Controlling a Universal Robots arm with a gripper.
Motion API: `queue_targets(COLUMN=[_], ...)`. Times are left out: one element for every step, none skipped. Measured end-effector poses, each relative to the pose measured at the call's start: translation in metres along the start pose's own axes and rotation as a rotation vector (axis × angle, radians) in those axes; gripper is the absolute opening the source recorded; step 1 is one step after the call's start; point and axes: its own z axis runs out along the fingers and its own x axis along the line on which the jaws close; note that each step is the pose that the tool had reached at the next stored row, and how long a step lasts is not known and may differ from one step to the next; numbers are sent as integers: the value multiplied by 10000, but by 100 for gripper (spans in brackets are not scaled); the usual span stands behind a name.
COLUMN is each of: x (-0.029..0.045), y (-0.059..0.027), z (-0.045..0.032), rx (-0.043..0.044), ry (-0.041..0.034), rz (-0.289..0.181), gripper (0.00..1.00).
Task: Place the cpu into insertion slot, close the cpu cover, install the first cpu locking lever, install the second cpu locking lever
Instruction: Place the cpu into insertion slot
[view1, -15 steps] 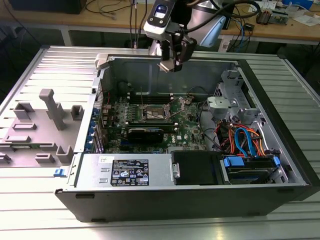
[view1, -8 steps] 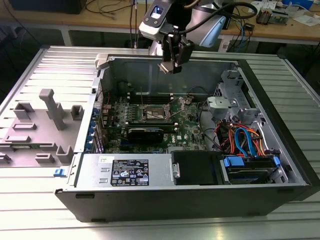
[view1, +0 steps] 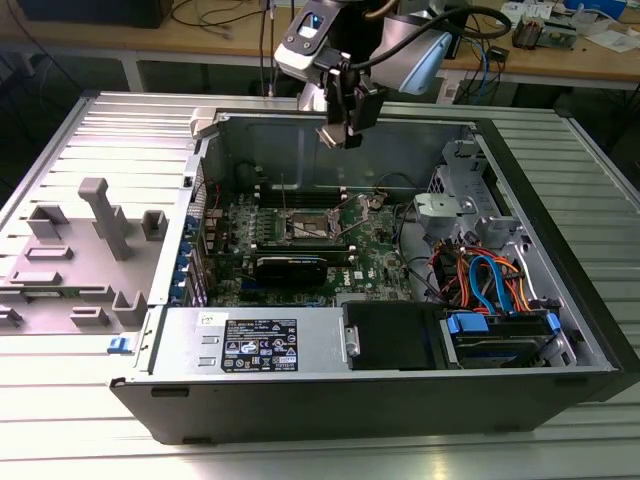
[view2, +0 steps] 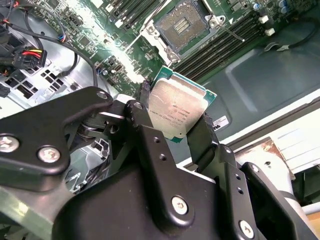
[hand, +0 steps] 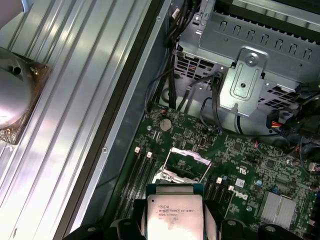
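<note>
The cpu (view2: 176, 114) hangs in the end effector (view2: 174, 111) above the insertion slot (view2: 186, 22).

I'm working in an electronics lab or workshop: an opened desktop computer case (view1: 330, 405) lies on a ribbed metal tabletop (view1: 110, 130) beside a grey moulded fixture (view1: 105, 225). Behind it runs a long wooden tabletop (view1: 590, 65) strewn with loose cables (view1: 215, 15) and bare circuit boards (view1: 545, 33).
</note>
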Motion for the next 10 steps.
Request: queue_targets(x=[1,4,7,12,15,20,23,26,26,27], y=[-3,-10,-18,-31,-41,-53,-60,-69,-69,-72], z=[1,2,3,3,4,4,4,5,5,4], rx=[0,0,-1,-1,-2,-1,-1,-1,-1,0], ry=[0,1,1,0,0,1,0,-1,0,0], rz=[2,4,7,11,12,13,15,17,16,17], gripper=[54,54,54,54,54,54,54,54,54,54])
